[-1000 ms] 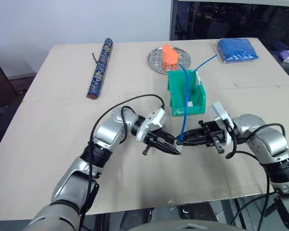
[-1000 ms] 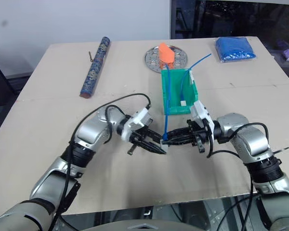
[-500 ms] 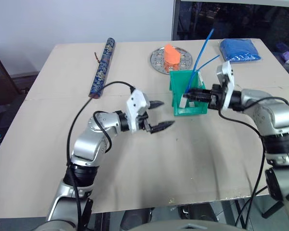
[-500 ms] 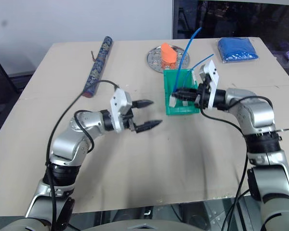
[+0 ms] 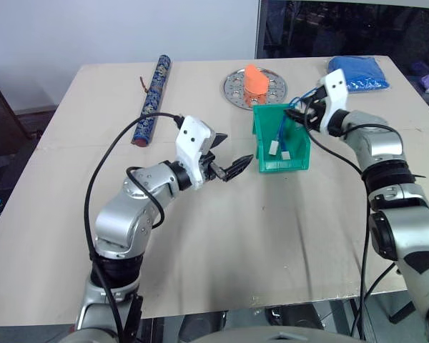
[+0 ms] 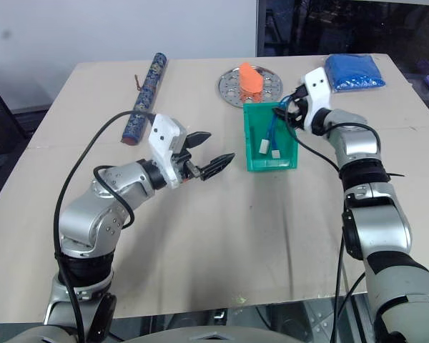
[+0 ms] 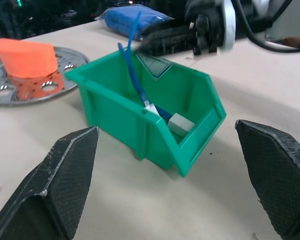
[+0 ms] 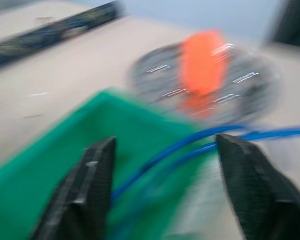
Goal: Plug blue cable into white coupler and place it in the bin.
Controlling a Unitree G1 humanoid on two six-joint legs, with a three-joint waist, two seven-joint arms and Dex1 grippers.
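Observation:
The green bin (image 5: pixel 300 143) stands mid-table with the blue cable (image 7: pixel 135 76) lying inside it, its far end sticking up over the back rim. The white coupler (image 7: pixel 181 124) rests on the bin floor near the scooped front, at the cable's lower end; I cannot tell how firmly the two are joined. My right gripper (image 5: pixel 294 113) hovers at the bin's back right rim, open, with the cable passing loosely between its fingers (image 8: pixel 87 187). My left gripper (image 5: pixel 231 153) is open and empty, a short way left of the bin and pointing at it.
Behind the bin lies a round perforated metal plate (image 5: pixel 234 87) carrying an orange block (image 5: pixel 254 80). A blue fabric pouch (image 5: pixel 357 71) sits at the back right and a dark patterned tube (image 5: pixel 149 101) at the back left.
My right gripper carried the cable from the table's middle up to the bin and opened; the cable now lies in the bin. My left gripper opened and drew back to the bin's left.

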